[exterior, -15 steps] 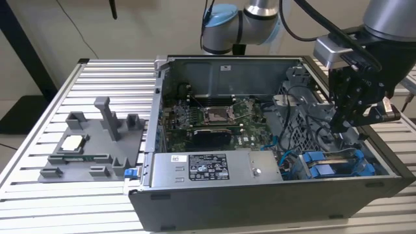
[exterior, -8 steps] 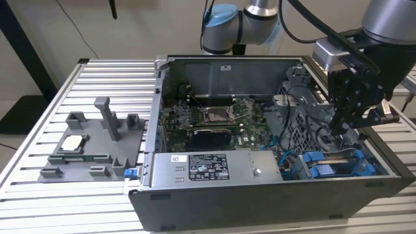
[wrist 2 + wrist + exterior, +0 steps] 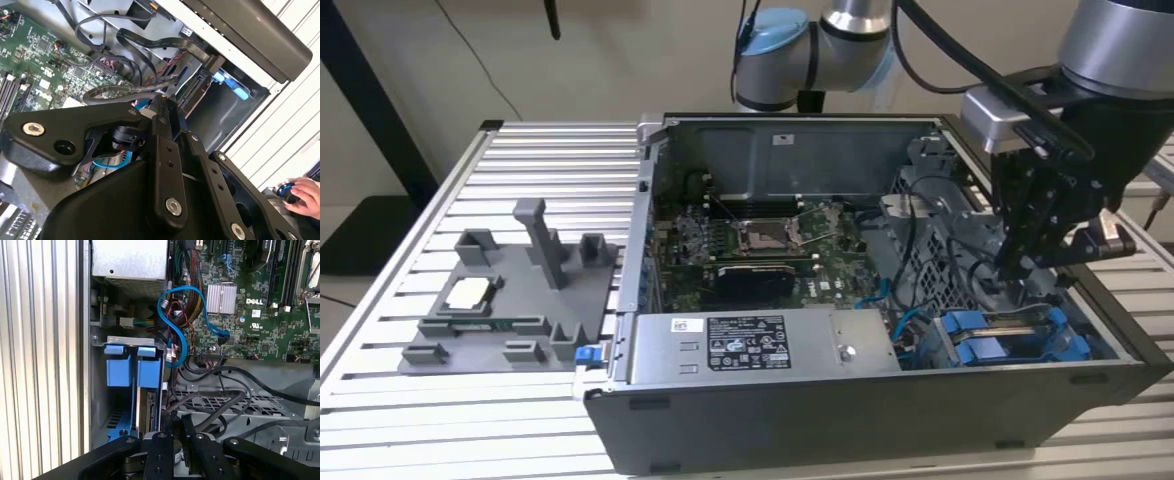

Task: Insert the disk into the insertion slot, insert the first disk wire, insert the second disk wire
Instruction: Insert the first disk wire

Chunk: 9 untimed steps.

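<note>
Open computer case (image 3: 854, 410) lies on the slatted table (image 3: 520, 160). The insertion slot (image 3: 97, 395) is at the case's end on the exterior view's right. The disk (image 3: 145, 412) is already seated in it under its blue carrier tab (image 3: 149, 372), beside a second blue carrier (image 3: 120, 365). My read: wire step. To do it well, square the connector to the disk's port, push straight along the port axis, and keep clear of the blue data cable (image 3: 177, 335). The end effector (image 3: 162, 104) hangs just over the bay. Its fingers (image 3: 162, 150) are drawn nearly together, apparently pinching the black disk wire (image 3: 125, 90) at its end; the contact itself is hidden.
</note>
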Each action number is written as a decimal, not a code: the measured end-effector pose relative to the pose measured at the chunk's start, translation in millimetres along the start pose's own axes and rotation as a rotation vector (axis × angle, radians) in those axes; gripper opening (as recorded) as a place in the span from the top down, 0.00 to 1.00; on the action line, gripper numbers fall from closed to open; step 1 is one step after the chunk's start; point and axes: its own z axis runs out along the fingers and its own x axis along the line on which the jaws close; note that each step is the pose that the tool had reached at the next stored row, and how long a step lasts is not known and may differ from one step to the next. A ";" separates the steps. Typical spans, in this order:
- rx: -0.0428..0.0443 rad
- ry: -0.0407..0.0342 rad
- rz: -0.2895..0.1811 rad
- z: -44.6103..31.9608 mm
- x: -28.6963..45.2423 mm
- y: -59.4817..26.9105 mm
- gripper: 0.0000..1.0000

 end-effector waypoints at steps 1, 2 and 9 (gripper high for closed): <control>-0.0001 0.0014 0.000 0.4 0.0 0.0 0.81; -0.0002 0.0042 0.000 0.8 0.0 0.0 0.81; -0.0004 0.0096 -0.001 1.3 0.0 0.0 0.81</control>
